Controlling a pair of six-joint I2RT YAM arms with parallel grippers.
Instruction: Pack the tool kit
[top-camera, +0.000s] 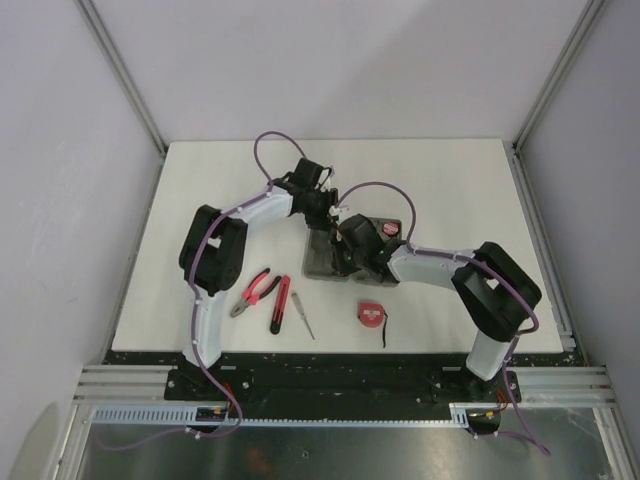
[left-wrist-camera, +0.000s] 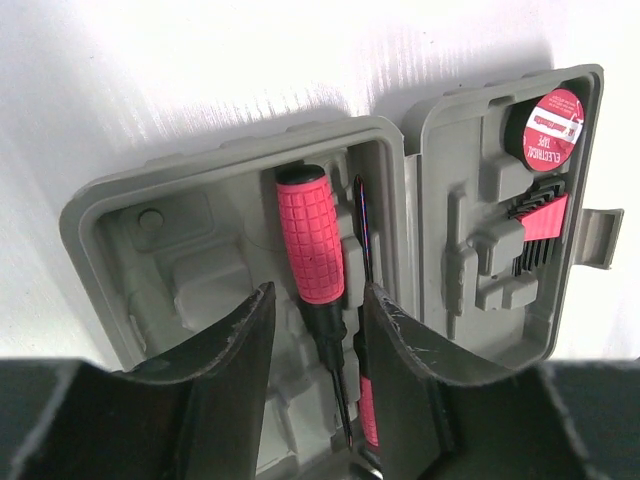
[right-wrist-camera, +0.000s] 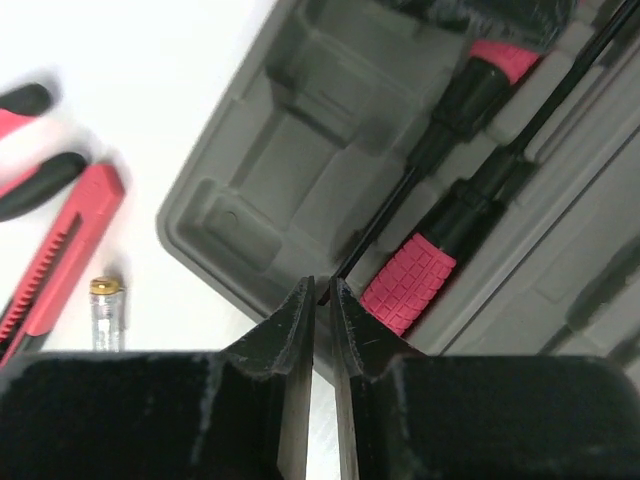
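The grey tool case lies open in the middle of the table, also in the left wrist view and the right wrist view. A red-handled screwdriver lies in its left half, a second one beside it pointing the other way. My left gripper is open, its fingers on either side of the first screwdriver's black neck. My right gripper is nearly closed, with the tip of that screwdriver's shaft in the thin gap. Pliers, utility knife and tape measure lie outside the case.
A thin clear-handled screwdriver lies right of the knife, also in the right wrist view. The case's right half holds a roll of electrical tape and red-held hex keys. The loose tools lie near the table's front edge.
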